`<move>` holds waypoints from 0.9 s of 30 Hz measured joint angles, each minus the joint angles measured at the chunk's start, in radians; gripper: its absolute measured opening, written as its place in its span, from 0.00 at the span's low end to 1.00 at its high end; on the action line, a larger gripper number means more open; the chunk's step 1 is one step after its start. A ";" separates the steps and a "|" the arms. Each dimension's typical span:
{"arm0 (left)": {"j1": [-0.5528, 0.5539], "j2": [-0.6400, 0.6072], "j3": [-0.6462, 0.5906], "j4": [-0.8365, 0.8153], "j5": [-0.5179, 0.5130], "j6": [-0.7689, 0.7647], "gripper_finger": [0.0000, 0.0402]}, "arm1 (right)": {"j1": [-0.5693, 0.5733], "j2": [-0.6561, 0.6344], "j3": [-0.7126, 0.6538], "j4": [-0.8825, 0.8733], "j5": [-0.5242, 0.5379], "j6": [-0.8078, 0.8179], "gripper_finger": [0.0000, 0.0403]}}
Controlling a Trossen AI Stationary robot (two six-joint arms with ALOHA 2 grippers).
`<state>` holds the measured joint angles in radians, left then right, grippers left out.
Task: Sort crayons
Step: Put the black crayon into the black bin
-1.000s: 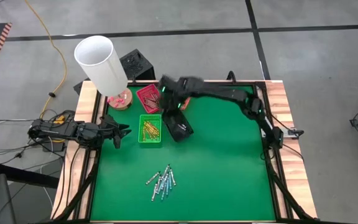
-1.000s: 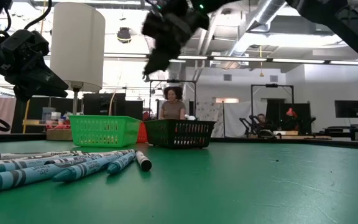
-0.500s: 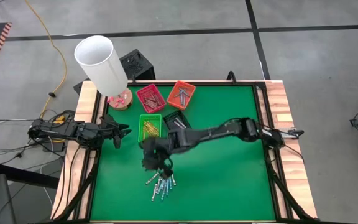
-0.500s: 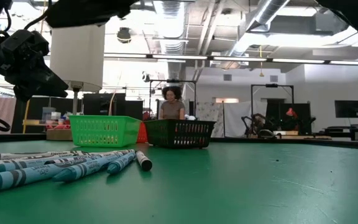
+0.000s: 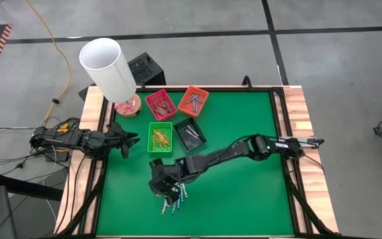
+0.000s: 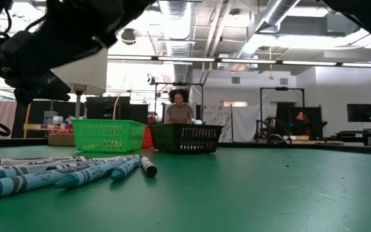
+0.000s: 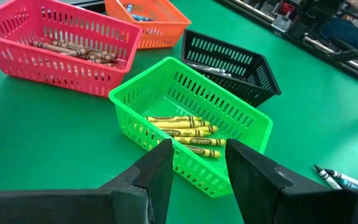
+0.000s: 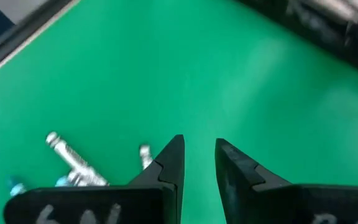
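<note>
- The right gripper (image 5: 166, 186) hangs low over the loose pile of crayons (image 5: 173, 199), on the side of the pile nearest the green tray (image 5: 160, 137). Its fingers (image 8: 169, 163) stand a little apart with nothing between them.
- The left gripper (image 5: 130, 140) waits at the desk (image 5: 244, 199) edge just beside the green tray, fingers parted and empty.
- The desk is bare green around the pile, so there is room to come straight down rather than sweep in sideways.
- The green tray already holds yellow crayons. The red tray (image 5: 160, 104), orange tray (image 5: 193, 100) and black tray (image 5: 190, 135) sit beyond and beside it. Each pick should probably go to the tray of its colour.
- The pile lies well apart from the green tray, toward the desk's near edge. It is mostly light blue and grey-white sticks lying close together.
- To do this step well, I would single out one crayon at the pile's edge, such as the grey-white crayon (image 8: 67, 155) ahead of the fingers.
- I would turn the fingers across its length and close at its middle.
- The likely risk is pinching two at once or rolling the neighbours away.
</note>
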<state>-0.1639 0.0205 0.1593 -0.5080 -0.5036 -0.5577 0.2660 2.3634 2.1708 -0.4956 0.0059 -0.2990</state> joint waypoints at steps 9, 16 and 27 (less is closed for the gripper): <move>0.000 0.000 0.000 0.000 0.000 0.000 0.34 | -0.004 -0.003 0.000 -0.125 -0.034 0.040 0.21; 0.000 0.000 0.000 0.000 0.000 0.000 0.34 | -0.007 0.000 0.000 -0.104 -0.069 0.040 0.21; 0.000 0.000 0.000 0.000 -0.001 0.000 0.34 | -0.041 0.064 -0.001 -0.046 -0.227 -0.016 0.21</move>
<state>-0.1639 0.0204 0.1596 -0.5083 -0.5041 -0.5579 0.2253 2.4277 2.1702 -0.5413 -0.2209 -0.3152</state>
